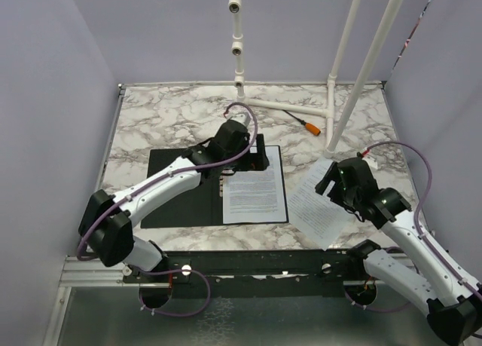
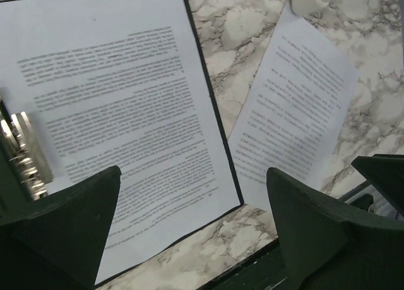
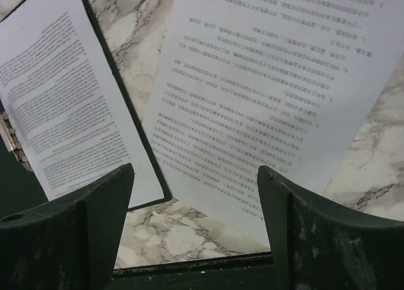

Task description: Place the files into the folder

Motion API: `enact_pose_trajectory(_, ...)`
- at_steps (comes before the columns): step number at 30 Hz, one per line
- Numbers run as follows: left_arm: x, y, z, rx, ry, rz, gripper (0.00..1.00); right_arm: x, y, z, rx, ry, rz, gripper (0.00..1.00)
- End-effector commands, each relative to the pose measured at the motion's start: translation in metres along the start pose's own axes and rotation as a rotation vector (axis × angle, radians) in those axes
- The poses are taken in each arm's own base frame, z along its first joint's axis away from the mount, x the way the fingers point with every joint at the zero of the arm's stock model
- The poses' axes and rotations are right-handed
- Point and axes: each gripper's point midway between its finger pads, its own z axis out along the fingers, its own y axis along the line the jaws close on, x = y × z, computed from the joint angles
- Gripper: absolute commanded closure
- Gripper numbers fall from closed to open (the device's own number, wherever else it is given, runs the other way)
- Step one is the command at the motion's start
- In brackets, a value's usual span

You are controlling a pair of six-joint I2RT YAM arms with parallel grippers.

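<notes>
The folder (image 1: 181, 203) lies open and flat on the marble table (image 1: 166, 116), left of centre in the top view, black inside facing up. Its spine runs up and down the frame. One filed sheet (image 1: 256, 197) rests on its right half, long axis parallel to the spine and edges square with the cover. The metal spine clip (image 2: 25, 154) sits at that sheet's left edge in my left wrist view.

My left claw (image 1: 256, 154) hangs over the folder's upper edge near the spine. Its fingers are spread wide with nothing between them, and the filed sheet fills the space below.

A loose sheet (image 1: 312, 203) lies on the bare marble just right of the folder, with one corner under its edge. It is tilted, with its long axis leaning to the right at the upper end in the top view. My right claw (image 1: 330, 179) hangs over that sheet's upper right part, released and gripping nothing. In the right wrist view the loose sheet (image 3: 265, 94) spans the gap between my fingers, and the filed sheet (image 3: 63, 107) shows at the left.

An orange-handled screwdriver (image 1: 305, 121) lies near the top of the table.
</notes>
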Motion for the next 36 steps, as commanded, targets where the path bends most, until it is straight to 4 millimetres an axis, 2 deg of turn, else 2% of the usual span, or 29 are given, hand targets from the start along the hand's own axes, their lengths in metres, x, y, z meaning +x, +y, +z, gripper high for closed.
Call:
enact_pose_trajectory(1,0.003,-0.047,0.021,0.082,0.026,0.085,0.01,0.010,-0.038,-0.003,0.158,-0.036,0.149,0.16)
enact_pose_trajectory(7,0.024,-0.088,0.054,0.133,0.086,0.144,0.01,0.003,-0.065,-0.008,0.313,-0.114,0.259,0.14)
enact_pose_trajectory(8,0.029,-0.093,0.060,0.149,0.107,0.148,0.01,0.004,-0.069,-0.007,0.342,-0.113,0.272,0.09)
enact_pose_trajectory(10,0.037,-0.101,0.071,0.164,0.136,0.142,0.01,0.008,-0.076,-0.004,0.392,-0.108,0.292,0.06)
enact_pose_trajectory(12,0.043,-0.109,0.081,0.179,0.150,0.145,0.01,0.011,-0.080,-0.002,0.428,-0.106,0.309,0.02)
enact_pose_trajectory(17,0.056,-0.127,0.104,0.200,0.181,0.167,0.01,0.015,-0.084,0.008,0.444,-0.120,0.321,0.00)
enact_pose_trajectory(20,0.064,-0.129,0.118,0.199,0.203,0.172,0.01,0.021,-0.086,0.016,0.453,-0.112,0.337,0.00)
enact_pose_trajectory(27,0.066,-0.128,0.141,0.181,0.204,0.206,0.01,0.034,-0.082,0.039,0.423,-0.079,0.352,0.00)
enact_pose_trajectory(36,0.073,-0.120,0.170,0.147,0.209,0.251,0.01,0.048,-0.080,0.057,0.377,-0.027,0.372,0.00)
